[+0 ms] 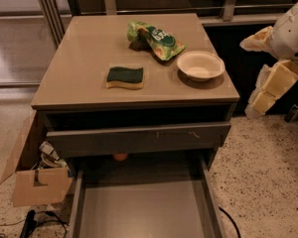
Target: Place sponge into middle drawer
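Observation:
The sponge (125, 77), dark green face up over pale yellow foam, lies flat on the tan cabinet top (84, 53), left of centre near the front. The middle drawer (139, 207) is pulled out at the bottom of the view, a shallow grey tray with a bare floor. My gripper (263, 94), with pale yellow pads under a white arm, hangs in the air off the cabinet's right side. It is well right of the sponge, well above the level of the top, and holds nothing that I can see.
A green snack bag (156, 36) and a pale bowl (200, 65) sit on the top, right of the sponge. A grey drawer front with scratch marks (139, 139) sits above the open drawer, a small orange thing (120, 156) below it. A cardboard box (32, 182) stands at the left.

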You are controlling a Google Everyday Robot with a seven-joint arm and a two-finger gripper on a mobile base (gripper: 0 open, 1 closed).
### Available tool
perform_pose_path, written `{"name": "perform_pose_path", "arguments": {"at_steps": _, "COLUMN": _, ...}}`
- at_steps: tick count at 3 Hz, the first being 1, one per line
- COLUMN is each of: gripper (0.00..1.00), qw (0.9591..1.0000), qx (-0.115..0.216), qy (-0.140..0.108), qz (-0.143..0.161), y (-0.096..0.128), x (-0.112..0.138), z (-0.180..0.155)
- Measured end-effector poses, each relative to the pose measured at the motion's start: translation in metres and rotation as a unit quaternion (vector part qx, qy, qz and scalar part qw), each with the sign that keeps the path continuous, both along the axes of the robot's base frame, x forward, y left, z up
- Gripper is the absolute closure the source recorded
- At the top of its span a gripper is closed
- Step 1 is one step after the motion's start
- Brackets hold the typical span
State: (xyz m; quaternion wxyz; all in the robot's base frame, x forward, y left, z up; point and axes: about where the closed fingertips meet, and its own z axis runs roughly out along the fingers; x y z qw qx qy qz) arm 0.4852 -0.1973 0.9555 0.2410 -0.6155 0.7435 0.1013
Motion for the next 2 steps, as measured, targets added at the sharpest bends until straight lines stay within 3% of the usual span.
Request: {"name": "perform_pose_path", "arguments": {"at_steps": 2, "gripper": 0.00, "qw": 0.9999, "qx": 0.013, "qy": 0.002, "qz": 0.006, "y": 0.0121, "x": -0.0030, "z": 0.0055}}
